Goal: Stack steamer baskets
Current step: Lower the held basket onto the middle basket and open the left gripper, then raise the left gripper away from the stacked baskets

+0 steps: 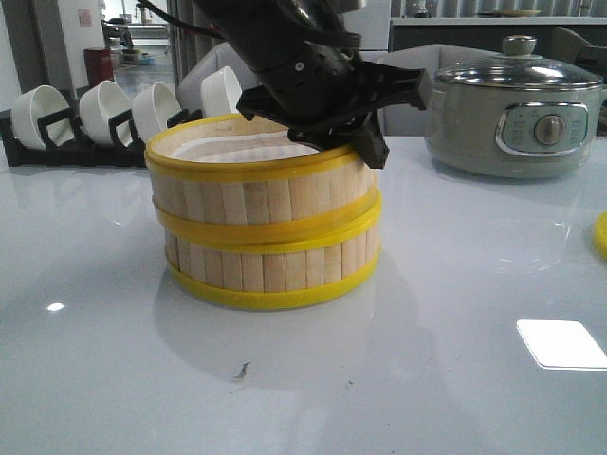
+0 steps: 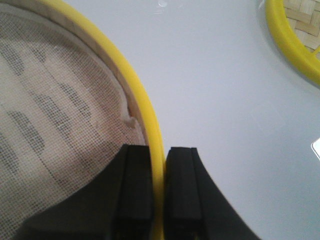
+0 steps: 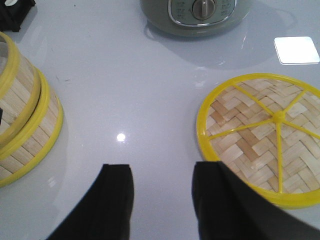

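Gripping the yellow rim of the upper steamer basket [image 1: 256, 180], the left gripper [image 2: 159, 190] has its two black fingers [image 2: 135, 190] closed on the rim, one inside the basket and one outside. This basket sits on top of the lower steamer basket [image 1: 270, 265], and the two make a stack on the glossy white table [image 1: 455, 284], a little left of the middle in the front view. The upper basket looks slightly tilted, its left edge lower than its right edge. A whitish mesh liner [image 2: 45, 100] covers the inside of the upper basket.

The right gripper [image 3: 162, 200] hangs over bare table with its fingers spread apart, and nothing is between them. Just beside it lies a woven bamboo lid [image 3: 260, 135] with a yellow rim and yellow spokes, flat on the table, well apart from the stack. In the front view only a small yellow edge of this lid shows at the right border.

Behind the stack, on the left, white bowls [image 1: 104, 109] stand in a black rack [image 1: 57, 147]. On the right at the back stands a grey-green electric pot [image 1: 512, 118] with a glass lid [image 1: 517, 71].
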{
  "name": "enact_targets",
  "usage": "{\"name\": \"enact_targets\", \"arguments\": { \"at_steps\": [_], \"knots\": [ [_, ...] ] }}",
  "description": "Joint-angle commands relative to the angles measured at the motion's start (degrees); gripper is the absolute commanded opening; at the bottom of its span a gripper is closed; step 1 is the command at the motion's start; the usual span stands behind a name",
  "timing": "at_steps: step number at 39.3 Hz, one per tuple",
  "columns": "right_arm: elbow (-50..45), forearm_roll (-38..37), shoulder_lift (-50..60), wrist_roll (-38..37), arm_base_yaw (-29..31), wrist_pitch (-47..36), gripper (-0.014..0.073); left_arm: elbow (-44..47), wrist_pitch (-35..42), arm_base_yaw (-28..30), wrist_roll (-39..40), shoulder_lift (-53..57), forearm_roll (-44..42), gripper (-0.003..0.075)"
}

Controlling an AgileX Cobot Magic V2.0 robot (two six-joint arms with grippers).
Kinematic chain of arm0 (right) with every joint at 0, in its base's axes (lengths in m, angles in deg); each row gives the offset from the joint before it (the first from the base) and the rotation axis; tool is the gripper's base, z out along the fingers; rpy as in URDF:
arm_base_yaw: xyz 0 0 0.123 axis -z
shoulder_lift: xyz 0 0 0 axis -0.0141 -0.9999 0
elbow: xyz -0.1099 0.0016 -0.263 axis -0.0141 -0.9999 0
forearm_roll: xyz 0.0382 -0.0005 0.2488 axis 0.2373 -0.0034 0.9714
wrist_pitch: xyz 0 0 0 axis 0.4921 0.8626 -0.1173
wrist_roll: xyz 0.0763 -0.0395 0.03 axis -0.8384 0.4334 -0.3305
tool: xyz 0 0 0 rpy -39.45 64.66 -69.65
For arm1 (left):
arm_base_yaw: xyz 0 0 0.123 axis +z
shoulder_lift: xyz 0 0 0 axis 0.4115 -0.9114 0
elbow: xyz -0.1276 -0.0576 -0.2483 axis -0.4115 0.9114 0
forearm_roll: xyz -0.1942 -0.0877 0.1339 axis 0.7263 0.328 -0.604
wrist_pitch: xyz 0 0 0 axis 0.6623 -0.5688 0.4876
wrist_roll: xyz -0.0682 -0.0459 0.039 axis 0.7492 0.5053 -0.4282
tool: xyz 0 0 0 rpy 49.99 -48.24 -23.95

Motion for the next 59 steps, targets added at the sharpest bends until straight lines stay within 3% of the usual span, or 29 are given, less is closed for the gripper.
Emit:
{"name": "enact_targets", "arguments": {
  "at_steps": [1,22,25,34,37,47,49,51,54,56,59],
  "knots": [
    [2.26,-0.05,0.23,0.74,0.32,-4.72,0.0392,-2.41,5.23,-1.25,0.04,2.34,1.81,0.0087],
    [2.26,-0.05,0.23,0.74,0.32,-4.72,0.0392,-2.41,3.14,-1.25,0.04,1.99,2.21,0.0094],
    [2.26,-0.05,0.23,0.74,0.32,-4.72,0.0392,-2.41,3.14,-1.25,0.04,2.24,2.21,0.0144],
    [2.26,-0.05,0.23,0.74,0.32,-4.72,0.0392,-2.41,4.25,-1.14,0.04,4.22,2.0,0.0412],
    [2.26,-0.05,0.23,0.74,0.32,-4.72,0.0392,-2.41,4.46,-1.0,0.04,4.9,1.34,0.0446],
    [2.26,-0.05,0.23,0.74,0.32,-4.72,0.0392,-2.41,4.63,0.22,0.04,8.44,-0.36,0.0424],
    [2.26,-0.05,0.23,0.74,0.32,-4.72,0.0392,-2.41,4.73,1.1,0.04,9.34,-0.5,0.0372],
    [2.26,-0.05,0.23,0.74,0.32,-4.72,0.0392,-2.41,4.5,2.03,0.04,10.32,-0.5,0.0274],
    [2.26,-0.05,0.23,0.74,0.32,-4.72,0.0392,-2.41,3.86,3.77,0.04,11.95,-0.5,0.0071],
    [2.26,-0.05,0.23,0.74,0.32,-4.72,0.0392,-2.41,3.82,5.53,0.04,13.57,-0.62,0.0117],
    [2.26,-0.05,0.23,0.74,0.32,-4.72,0.0392,-2.41,3.25,8.46,0.04,15.93,-0.62,0.0102]
  ]
}}
